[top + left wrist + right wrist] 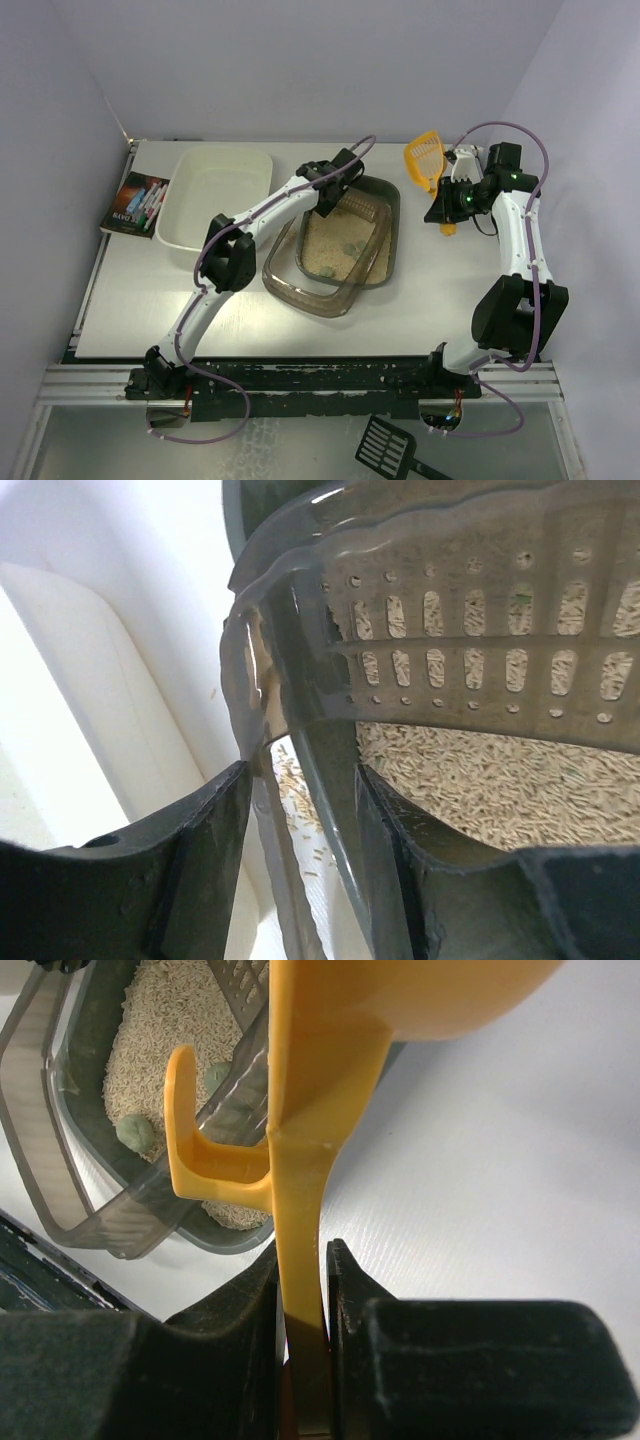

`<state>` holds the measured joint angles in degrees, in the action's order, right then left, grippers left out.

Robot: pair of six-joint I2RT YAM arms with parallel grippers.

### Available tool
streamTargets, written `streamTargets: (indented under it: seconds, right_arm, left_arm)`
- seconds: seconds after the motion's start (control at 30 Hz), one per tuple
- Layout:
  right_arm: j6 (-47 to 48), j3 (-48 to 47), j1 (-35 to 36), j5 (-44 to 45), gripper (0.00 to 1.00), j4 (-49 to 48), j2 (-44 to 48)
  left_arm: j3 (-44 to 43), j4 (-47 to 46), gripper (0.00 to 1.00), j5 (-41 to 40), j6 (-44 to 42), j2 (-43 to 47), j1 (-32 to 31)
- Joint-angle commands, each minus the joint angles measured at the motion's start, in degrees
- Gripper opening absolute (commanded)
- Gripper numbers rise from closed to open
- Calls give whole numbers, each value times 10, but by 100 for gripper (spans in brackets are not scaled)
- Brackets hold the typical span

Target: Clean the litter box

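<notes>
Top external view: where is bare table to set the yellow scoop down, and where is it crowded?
Bare: the table between the litter box and the right arm, and the near strip in front of the litter box. Crowded: the far left, white tub beside the left arm and litter box.
</notes>
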<state>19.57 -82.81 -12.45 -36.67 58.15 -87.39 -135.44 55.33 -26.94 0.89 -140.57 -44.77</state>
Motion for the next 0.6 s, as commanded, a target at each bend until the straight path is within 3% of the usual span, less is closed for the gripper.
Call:
streamTargets:
  seconds: [0.0, 0.13, 0.3, 0.57]
  right_arm:
    - [9, 2, -6, -9, 0, -1, 8]
    - [9, 6, -7, -9, 0, -3, 10]
    - [9, 6, -6, -10, 0, -3, 7]
    - [9, 4, -7, -11, 0, -2, 4]
  left_arm:
    - [1, -38, 56, -80, -50, 17, -3]
    - [-19, -2, 51, -66, -47, 2, 10]
    - [-8, 15, 49, 41, -36, 29, 30]
    - [-76, 104, 51, 217, 12, 30, 80]
